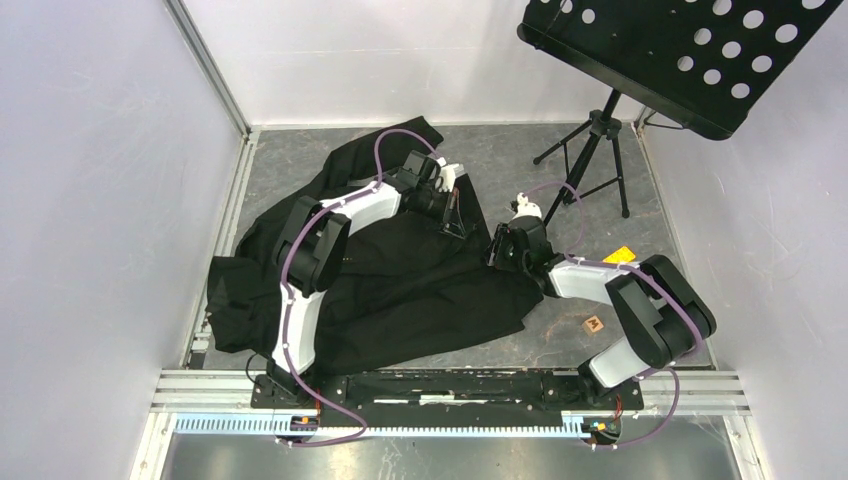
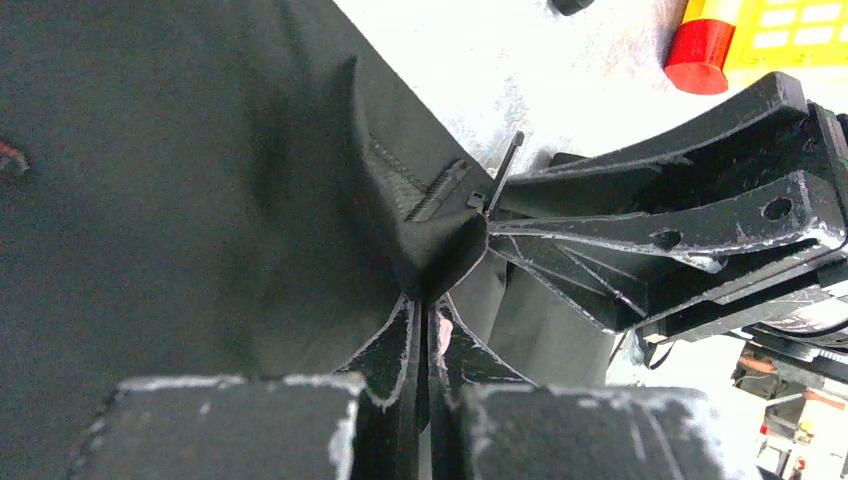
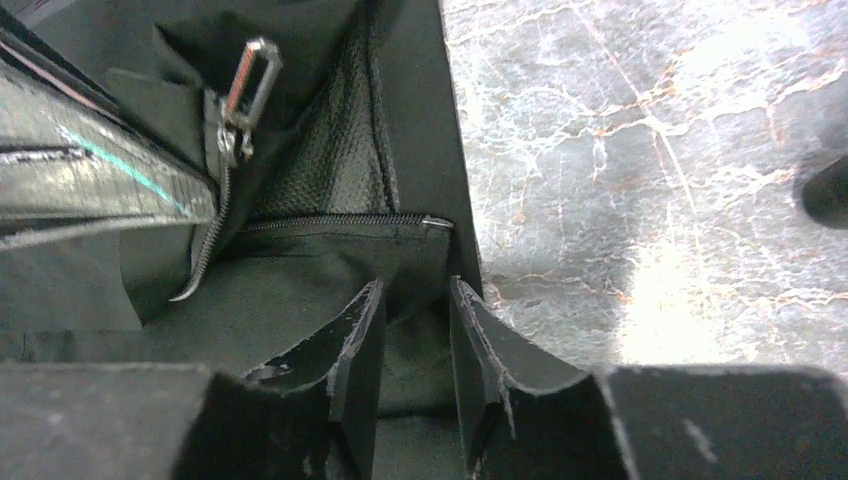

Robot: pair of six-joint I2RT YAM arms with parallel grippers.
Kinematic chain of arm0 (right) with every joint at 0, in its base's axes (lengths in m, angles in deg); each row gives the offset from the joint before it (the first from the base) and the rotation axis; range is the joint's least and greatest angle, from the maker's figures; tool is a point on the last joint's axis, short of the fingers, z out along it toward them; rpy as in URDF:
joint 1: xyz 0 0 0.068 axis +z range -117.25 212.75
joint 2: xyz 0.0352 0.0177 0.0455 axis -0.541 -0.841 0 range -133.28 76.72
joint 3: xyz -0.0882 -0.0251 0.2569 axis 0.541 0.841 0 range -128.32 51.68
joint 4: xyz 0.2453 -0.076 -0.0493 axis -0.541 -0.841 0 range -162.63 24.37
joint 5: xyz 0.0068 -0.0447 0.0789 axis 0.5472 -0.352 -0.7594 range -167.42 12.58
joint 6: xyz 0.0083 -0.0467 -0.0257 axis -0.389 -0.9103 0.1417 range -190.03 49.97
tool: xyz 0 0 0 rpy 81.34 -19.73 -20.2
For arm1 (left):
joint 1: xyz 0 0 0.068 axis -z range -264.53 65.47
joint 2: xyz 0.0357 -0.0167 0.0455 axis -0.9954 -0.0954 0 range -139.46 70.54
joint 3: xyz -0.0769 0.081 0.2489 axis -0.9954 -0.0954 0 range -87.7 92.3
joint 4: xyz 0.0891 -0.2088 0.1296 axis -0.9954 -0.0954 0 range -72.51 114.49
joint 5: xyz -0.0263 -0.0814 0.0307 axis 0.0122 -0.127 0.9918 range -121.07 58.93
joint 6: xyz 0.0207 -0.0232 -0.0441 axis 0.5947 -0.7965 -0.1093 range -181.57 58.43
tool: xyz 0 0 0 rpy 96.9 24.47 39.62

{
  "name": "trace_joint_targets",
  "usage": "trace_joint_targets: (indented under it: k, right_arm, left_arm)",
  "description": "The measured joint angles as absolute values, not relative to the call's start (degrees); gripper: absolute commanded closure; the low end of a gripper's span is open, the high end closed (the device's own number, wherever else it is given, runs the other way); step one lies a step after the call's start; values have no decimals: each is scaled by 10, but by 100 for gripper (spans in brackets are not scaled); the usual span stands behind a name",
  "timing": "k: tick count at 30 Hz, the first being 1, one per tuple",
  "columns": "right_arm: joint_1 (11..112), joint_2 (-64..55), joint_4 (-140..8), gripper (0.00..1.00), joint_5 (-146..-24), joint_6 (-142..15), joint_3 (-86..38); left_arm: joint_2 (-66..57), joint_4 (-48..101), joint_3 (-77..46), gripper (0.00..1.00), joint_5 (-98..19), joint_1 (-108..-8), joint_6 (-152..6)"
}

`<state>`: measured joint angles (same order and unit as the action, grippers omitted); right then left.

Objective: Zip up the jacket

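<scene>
presently left end effector [image 2: 426,315] pinches jacket [image 2: 200,200]; right end effector [image 3: 415,300] narrowly parted; tile [image 1: 594,325] marked "m".

My left arm [image 1: 370,205] and right arm [image 1: 585,280] wear glossy white shells between bulky black joint housings, each trailed by a thin purple cable [image 1: 377,152]. Black base blocks [image 1: 275,388] sit at my roots. My left pincer [image 2: 428,325] and right pincer [image 3: 415,300] have matte black wedge fingers [image 3: 350,350], edges scuffed pale grey. The right one's sides show small round holes [image 2: 777,208]. A thin teal line [image 3: 100,150] marks the left pincer's side.
</scene>
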<state>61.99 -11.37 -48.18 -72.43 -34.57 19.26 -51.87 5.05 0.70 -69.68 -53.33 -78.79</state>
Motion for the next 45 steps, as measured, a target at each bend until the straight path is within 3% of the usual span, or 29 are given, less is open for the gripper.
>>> trace_joint_targets:
  k: [3, 15, 26, 34, 41, 45]
  right_arm:
    - [618, -115, -497, 53, -720, -331, 180]
    - [612, -104, -535, 44, -722, -276, 163]
    - [612, -72, -653, 44, -702, -179, 109]
    - [612, -89, -766, 52, -693, -96, 45]
    - [613, -93, -816, 39, -676, -71, 15]
    - [614, -93, -829, 40, -673, -66, 15]
  left_arm:
    - [-519, 54, 7, 98, -695, -528, -791]
    - [-519, 53, 7, 98, -690, -526, -797]
    - [-519, 53, 7, 98, -688, -526, -798]
    - [-519, 53, 7, 98, -688, -526, -798]
    - [-519, 53, 7, 98, -687, -526, -798]
    - [-519, 53, 7, 98, -687, -526, -798]
